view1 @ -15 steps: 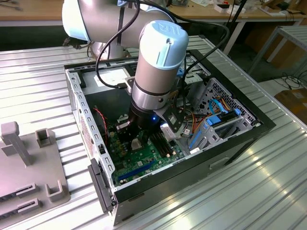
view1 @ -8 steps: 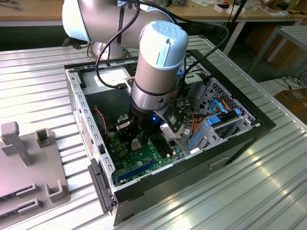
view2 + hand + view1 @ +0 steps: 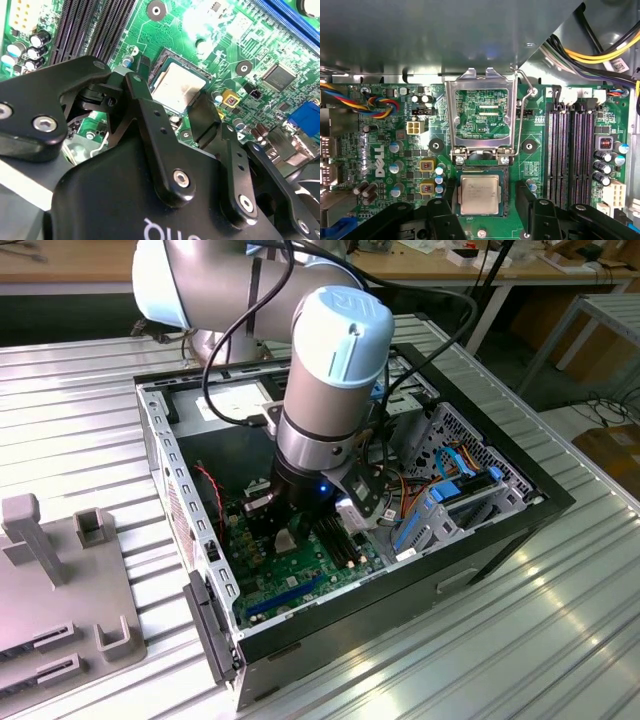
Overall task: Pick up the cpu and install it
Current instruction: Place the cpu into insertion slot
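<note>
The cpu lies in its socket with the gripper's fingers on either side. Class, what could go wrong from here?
1. The open gripper flanks the cpu closely. A sideways nudge could shift it in the socket and perhaps damage the contacts.
2. The load plate stands open, so nothing clamps the cpu, and it may lift or skew.
3. Small capacitors sit beside one finger and could be struck.
</note>
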Controlling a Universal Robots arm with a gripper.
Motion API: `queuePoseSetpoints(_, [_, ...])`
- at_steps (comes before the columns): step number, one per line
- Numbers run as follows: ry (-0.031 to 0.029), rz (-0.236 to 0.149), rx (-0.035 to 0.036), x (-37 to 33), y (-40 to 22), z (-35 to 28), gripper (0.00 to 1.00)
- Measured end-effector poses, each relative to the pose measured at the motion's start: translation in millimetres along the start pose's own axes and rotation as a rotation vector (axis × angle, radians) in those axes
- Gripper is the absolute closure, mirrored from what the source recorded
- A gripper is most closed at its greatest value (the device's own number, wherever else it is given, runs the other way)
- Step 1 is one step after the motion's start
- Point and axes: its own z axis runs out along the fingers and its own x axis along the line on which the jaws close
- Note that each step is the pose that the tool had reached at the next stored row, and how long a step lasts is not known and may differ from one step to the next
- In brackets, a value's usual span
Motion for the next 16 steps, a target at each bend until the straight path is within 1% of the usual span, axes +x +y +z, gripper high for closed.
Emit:
queuePoseSetpoints(8, [-0.0005,-0.002,-0.0003,-0.7,0.1,0.3,0.42])
queuePoseSetpoints(11, [-0.0012,-0.002,-0.0001,1.6,0.0,-2.4,0.42])
queuePoseSetpoints(13, [-0.0017,-0.002,-0.0003,3.1,0.1,-2.6,0.42])
queuePoseSetpoints(16, [-0.0016,-0.002,0.0,3.3,-0.1,-2.8,0.42])
